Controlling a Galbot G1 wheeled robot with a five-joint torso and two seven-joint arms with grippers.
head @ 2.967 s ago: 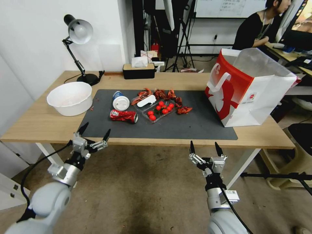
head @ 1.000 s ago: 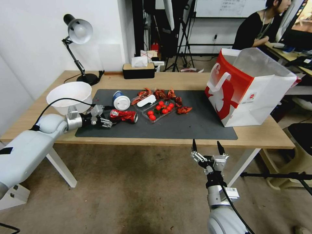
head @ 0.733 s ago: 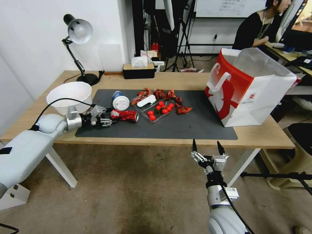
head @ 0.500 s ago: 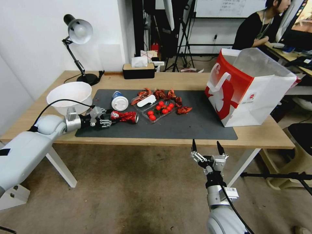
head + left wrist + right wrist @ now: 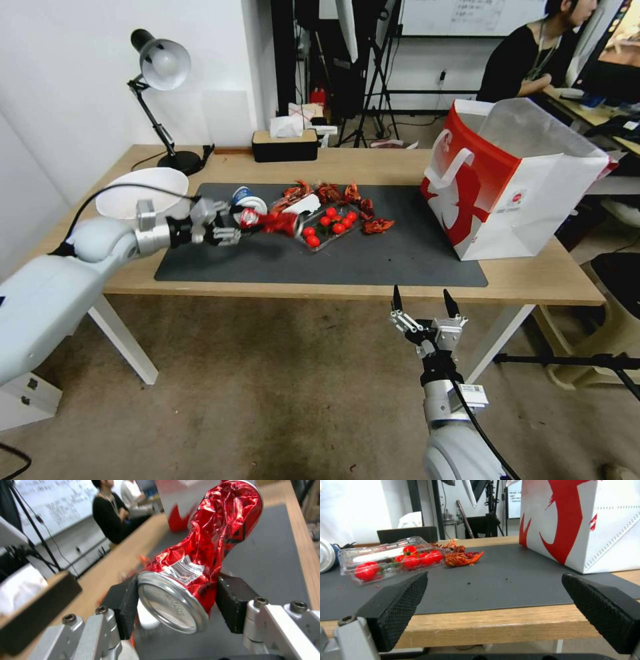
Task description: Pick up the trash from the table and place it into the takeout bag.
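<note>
My left gripper [image 5: 237,227] is shut on the crushed red can [image 5: 273,222], held a little above the dark mat [image 5: 400,260] of the table [image 5: 533,275]. In the left wrist view the can [image 5: 203,547] is clamped at its lower end between the black pads [image 5: 232,605]. Partly hidden behind the can lies the blue-white cup with a white lid [image 5: 245,197]. The red-and-white takeout bag [image 5: 507,180] stands open at the table's right end. My right gripper [image 5: 420,303] hangs open below the table's front edge, facing the bag [image 5: 586,525].
A clear tray of tomatoes [image 5: 328,227] and red crayfish shells [image 5: 378,227] lie mid-mat. The white bowl [image 5: 143,190] sits behind my left arm. A desk lamp [image 5: 160,67] and a tissue box [image 5: 285,143] stand at the back.
My left arm reached onto the mat, shut on the red can, then lifted it and carried it a little to the right. The right arm has stayed put.
</note>
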